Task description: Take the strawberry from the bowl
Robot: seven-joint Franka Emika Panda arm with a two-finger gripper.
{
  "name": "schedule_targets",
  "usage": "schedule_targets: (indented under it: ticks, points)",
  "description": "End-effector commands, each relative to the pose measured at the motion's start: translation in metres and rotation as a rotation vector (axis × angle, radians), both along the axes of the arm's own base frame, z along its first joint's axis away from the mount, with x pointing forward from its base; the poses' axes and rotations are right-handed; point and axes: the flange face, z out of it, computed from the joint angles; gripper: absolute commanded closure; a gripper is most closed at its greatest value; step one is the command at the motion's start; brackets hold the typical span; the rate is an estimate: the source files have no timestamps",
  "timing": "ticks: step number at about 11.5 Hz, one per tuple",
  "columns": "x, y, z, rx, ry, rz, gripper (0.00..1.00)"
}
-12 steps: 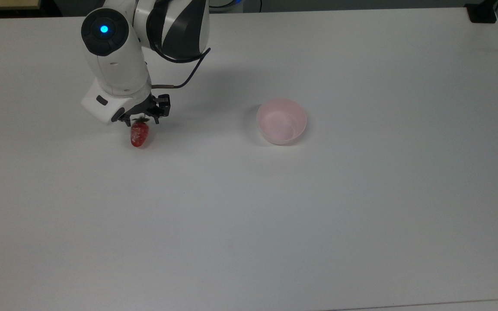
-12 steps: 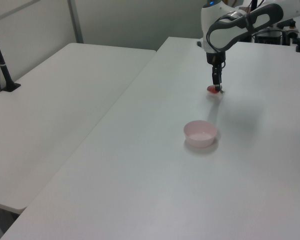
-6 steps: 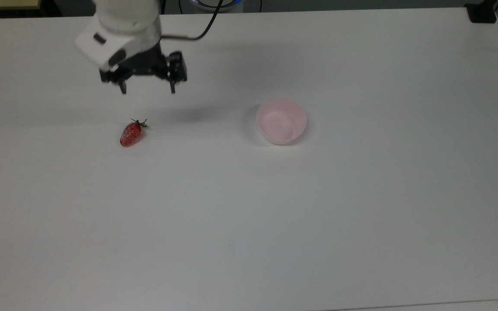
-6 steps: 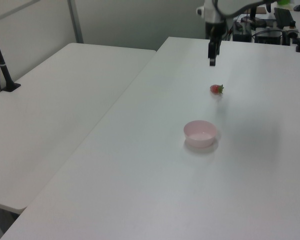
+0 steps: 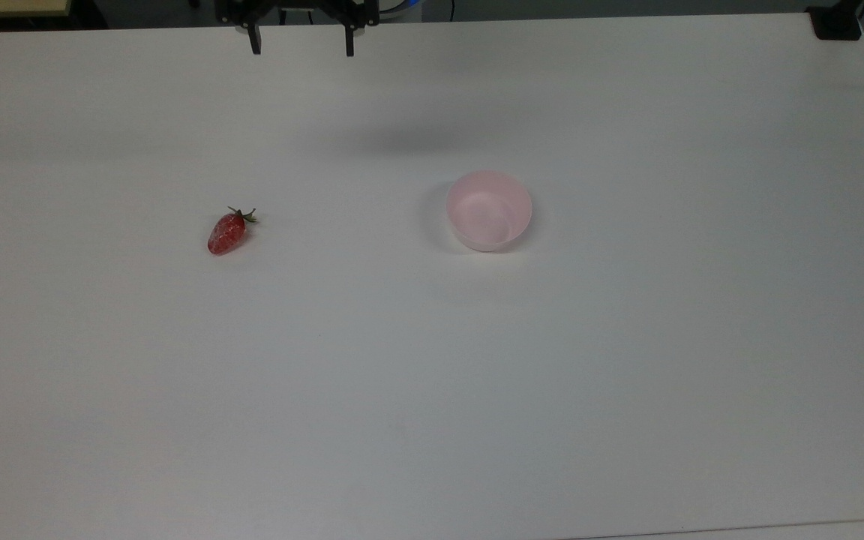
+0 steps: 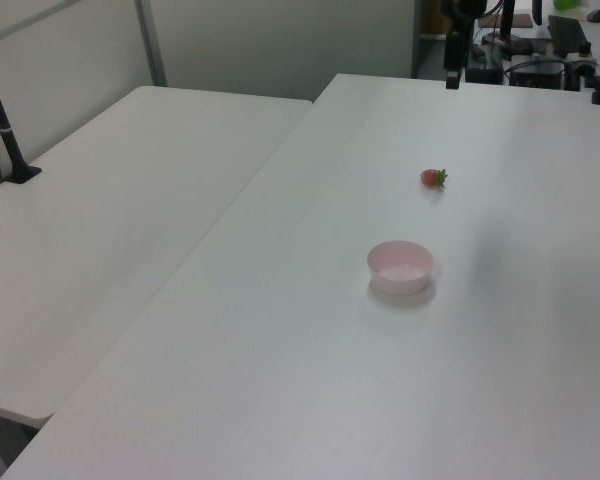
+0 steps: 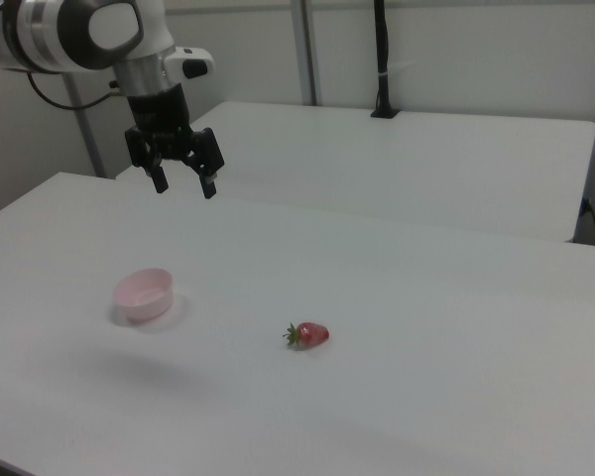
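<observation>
The gripper (image 7: 184,184) hangs high in the air, and its two black fingers (image 7: 209,187) are spread wide apart. Nothing is between them and they touch nothing. In the top view only the two finger tips (image 5: 255,41) poke in at the 12 o'clock edge, with the rest of the gripper (image 5: 301,41) cut off by the frame. In the left view one dark finger (image 6: 452,72) comes down from the top edge, and the arm above it is cut off too. The right view shows the white arm (image 7: 89,35) coming in from the top corner at about 10 o'clock.

The strawberry (image 5: 226,232) lies on its side on the white bench (image 5: 432,375), not in the bowl. It is red and shiny, and its green leafy cap points toward 1 o'clock in the top view. In the top view the pink bowl (image 5: 489,210) sits at 3 o'clock from the strawberry, well apart from it. The bowl stands upright with its open side up.

In the right view the strawberry (image 7: 309,335) lies at about 4 o'clock from the bowl (image 7: 145,295), and the gripper hangs above and behind the bowl. In the left view the strawberry (image 6: 433,178) is at 12 o'clock from the bowl (image 6: 401,267), farther back on the bench. It looks very small there, so its cap is hard to make out.

A soft grey shadow (image 5: 402,142) lies on the bench at about 10 o'clock from the bowl in the top view.
</observation>
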Motion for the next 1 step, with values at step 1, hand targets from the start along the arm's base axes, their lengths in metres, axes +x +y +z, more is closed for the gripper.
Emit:
schedule_targets:
  ticks: [1]
  points:
    - [-0.0081, -0.0026, -0.0035, 0.035, 0.013, -0.046, 0.0]
